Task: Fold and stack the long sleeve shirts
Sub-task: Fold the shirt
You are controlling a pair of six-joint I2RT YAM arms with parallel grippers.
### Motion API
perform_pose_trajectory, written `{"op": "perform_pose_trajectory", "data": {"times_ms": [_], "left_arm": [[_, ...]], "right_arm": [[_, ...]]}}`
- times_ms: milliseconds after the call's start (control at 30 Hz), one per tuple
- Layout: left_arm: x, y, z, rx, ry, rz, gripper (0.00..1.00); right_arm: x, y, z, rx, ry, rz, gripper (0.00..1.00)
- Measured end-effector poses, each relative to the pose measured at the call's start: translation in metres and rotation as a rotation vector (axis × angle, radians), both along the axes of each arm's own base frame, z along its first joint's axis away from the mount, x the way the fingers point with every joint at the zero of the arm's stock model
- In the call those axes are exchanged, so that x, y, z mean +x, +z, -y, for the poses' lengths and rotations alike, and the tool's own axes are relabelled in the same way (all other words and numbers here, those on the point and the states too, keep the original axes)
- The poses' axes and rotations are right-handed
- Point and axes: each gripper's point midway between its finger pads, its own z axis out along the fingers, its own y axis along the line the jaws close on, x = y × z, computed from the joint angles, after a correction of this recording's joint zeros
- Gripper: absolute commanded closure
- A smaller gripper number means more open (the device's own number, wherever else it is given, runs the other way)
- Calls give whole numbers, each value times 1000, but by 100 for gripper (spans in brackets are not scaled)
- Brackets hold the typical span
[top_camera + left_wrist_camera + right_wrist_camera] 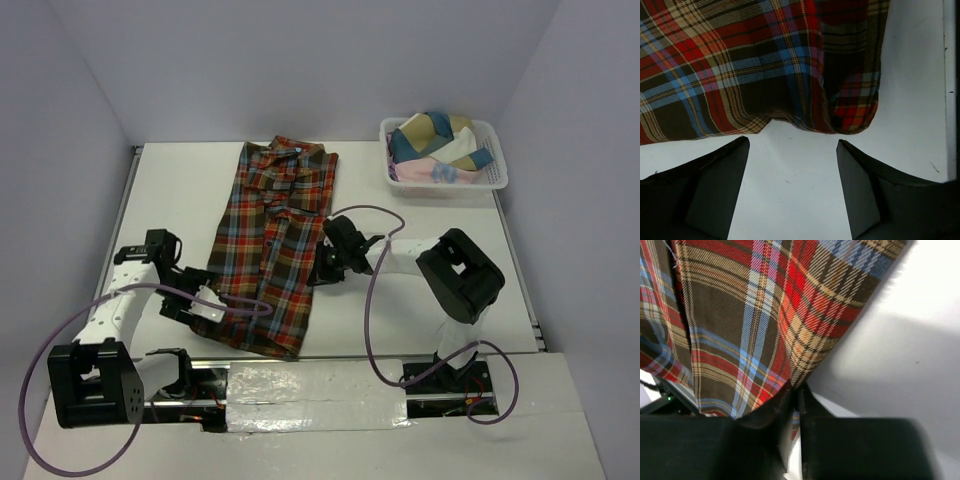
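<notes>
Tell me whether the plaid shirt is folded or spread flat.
Partly folded: the plaid shirt lies full length on the table, no sleeves sticking out, and the right gripper pinches its side edge.

plaid shirt (272,245) x1 | white basket (498,178) x1 | arms x2: L arm (118,305), R arm (455,272) | basket clothes (435,140): cnt unclear

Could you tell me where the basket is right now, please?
In the top view the basket sits at the far right corner of the table, right of the plaid shirt.
</notes>
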Motion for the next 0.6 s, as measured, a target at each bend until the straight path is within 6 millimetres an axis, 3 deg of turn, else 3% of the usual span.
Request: {"op": "perform_pose_trajectory", "data": {"times_ms": [33,167,267,333,400,433,533,600], "left_arm": [[-2,-4,1,0,-8,-3,17],[8,-9,8,-7,-52,45,14],[18,-10,23,-40,-107,88,16],[27,-11,44,-78,-147,113,19],[33,-12,69,-120,-189,118,19],[33,-13,81,-141,-207,111,19],[27,-12,106,-167,-279,114,19],[18,-11,116,-170,-351,146,18]], "right_arm": [[1,0,1,4,-2,-4,100],[15,-2,19,13,-43,-26,100],[33,-2,48,10,-98,-20,100],[44,-2,73,-16,-134,-1,99],[50,-1,93,-48,-145,14,84],[50,0,98,-62,-135,23,68],[42,4,100,-78,-69,45,53],[34,7,102,-87,-41,53,50]]}}
